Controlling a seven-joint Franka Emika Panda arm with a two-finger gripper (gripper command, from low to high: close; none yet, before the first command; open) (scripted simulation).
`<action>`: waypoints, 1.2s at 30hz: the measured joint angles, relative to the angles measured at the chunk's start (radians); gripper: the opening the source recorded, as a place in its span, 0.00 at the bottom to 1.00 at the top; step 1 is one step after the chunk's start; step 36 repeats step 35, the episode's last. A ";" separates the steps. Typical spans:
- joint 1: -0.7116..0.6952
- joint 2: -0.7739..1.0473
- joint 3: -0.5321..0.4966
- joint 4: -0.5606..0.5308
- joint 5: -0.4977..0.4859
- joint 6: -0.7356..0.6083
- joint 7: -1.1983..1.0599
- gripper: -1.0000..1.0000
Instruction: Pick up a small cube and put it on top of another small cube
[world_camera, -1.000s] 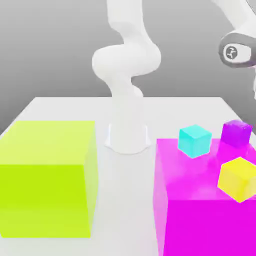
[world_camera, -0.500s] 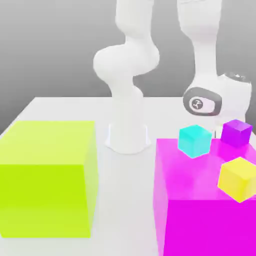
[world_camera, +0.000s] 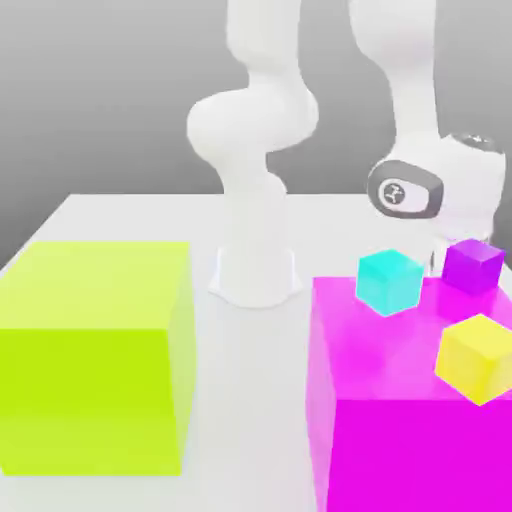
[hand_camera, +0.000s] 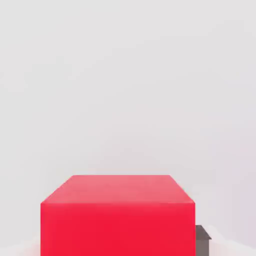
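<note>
A red cube (hand_camera: 118, 215) is seen close in the hand view, its flat top face and one side face turned to the camera. In the exterior view, a cyan cube (world_camera: 389, 282), a purple cube (world_camera: 473, 265) and a yellow cube (world_camera: 479, 357) are placed apart on a large magenta block (world_camera: 400, 420).

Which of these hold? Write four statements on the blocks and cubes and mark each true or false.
1. The small cyan cube is to the exterior view's left of the small purple cube. True.
2. The large lime-green block stands at the exterior view's right. False: it stands left; the large magenta block stands right.
3. The small yellow cube is stacked on the cyan cube. False: they are apart.
4. The small red cube shows close in the hand view. True.
</note>
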 joint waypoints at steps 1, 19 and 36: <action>0.010 -0.010 -0.005 0.022 -0.001 -0.031 0.016 0.00; -0.060 -0.194 -0.128 0.492 -0.097 -0.753 0.005 0.00; -0.200 -0.394 -0.388 0.302 -0.052 -0.702 -0.329 1.00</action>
